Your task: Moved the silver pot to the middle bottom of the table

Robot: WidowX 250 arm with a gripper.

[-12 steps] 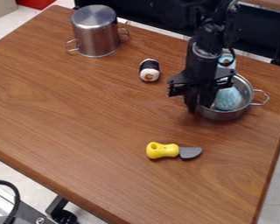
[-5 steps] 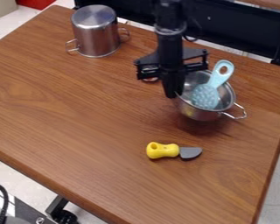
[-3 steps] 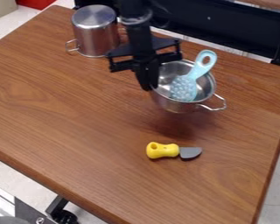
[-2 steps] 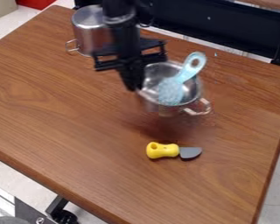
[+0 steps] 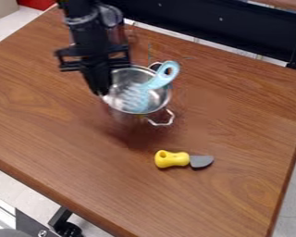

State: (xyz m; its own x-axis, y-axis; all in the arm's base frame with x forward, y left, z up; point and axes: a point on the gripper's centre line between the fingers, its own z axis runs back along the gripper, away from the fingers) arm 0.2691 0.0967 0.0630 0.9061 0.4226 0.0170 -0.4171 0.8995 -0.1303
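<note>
Fixed cam above table [image 5: 70,139]; slants down; mid-dist.

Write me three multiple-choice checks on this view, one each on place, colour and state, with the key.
1. Where is the light-blue slotted spoon?
A) on the floor
B) in the open silver pot
C) on a shelf

2. On the toy knife, the handle is:
A) yellow
B) red
C) green

3. The open silver pot is:
A) upside down
B) lying on its side
C) held up by the gripper

1: B, its head sits inside the rim.
2: A, the handle shows yellow.
3: C, gripper at the rim, shadow below.
</note>
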